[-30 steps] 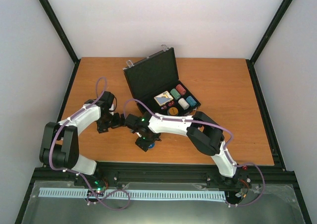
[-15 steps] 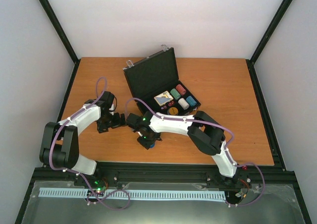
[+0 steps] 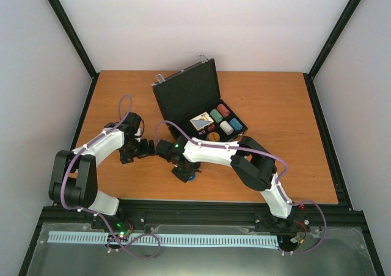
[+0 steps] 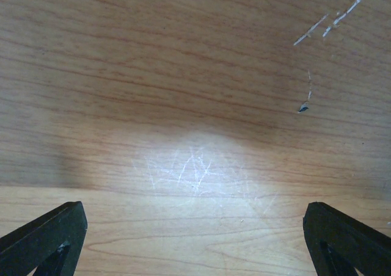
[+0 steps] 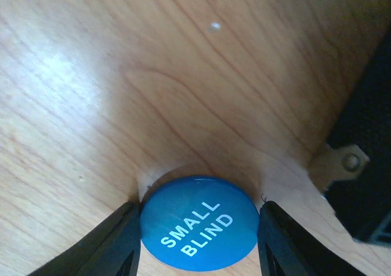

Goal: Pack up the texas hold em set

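Briefcase (image 5: 366,135) mostly cropped; right claw (image 5: 198,214) pinches blue disc (image 5: 198,227).

A blue button (image 5: 198,222) is showing the white words "SMALL BLIND" in two slanted lines across its face, while print on the card box (image 3: 201,123) is appearing too small to read.

A scratched wooden table (image 4: 195,166) between white walls (image 3: 201,19).
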`<state>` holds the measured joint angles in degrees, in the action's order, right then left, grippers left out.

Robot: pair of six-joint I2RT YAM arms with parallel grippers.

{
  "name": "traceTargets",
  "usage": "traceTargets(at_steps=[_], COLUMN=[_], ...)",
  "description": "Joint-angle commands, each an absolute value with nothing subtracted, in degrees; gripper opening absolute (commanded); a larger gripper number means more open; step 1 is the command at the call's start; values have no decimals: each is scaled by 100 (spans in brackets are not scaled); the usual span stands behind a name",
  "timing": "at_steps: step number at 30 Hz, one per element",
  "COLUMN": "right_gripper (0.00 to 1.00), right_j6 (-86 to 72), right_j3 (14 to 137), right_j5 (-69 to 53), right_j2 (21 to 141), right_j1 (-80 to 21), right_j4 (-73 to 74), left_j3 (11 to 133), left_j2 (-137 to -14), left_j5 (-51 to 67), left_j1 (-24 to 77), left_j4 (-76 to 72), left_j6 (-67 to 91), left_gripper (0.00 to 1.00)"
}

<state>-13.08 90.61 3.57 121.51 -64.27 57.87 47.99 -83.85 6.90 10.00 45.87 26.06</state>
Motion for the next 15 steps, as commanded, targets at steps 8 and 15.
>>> traceTargets(at_steps=[8,15], right_gripper=[43,44], right_j6=[-1168,-969], right_j3=[9697,9881], right_j5=[964,1168], right_j2=[11767,11519], right_j1=[-6308,-5821], right_j4=[6547,6629], left_j3=[4897,4943], left_j2=[-8523,-8582], left_j5=[737,763], left_j1=[958,958], left_j4=[4422,4382], left_j6=[2570,2650], left_gripper=[100,100])
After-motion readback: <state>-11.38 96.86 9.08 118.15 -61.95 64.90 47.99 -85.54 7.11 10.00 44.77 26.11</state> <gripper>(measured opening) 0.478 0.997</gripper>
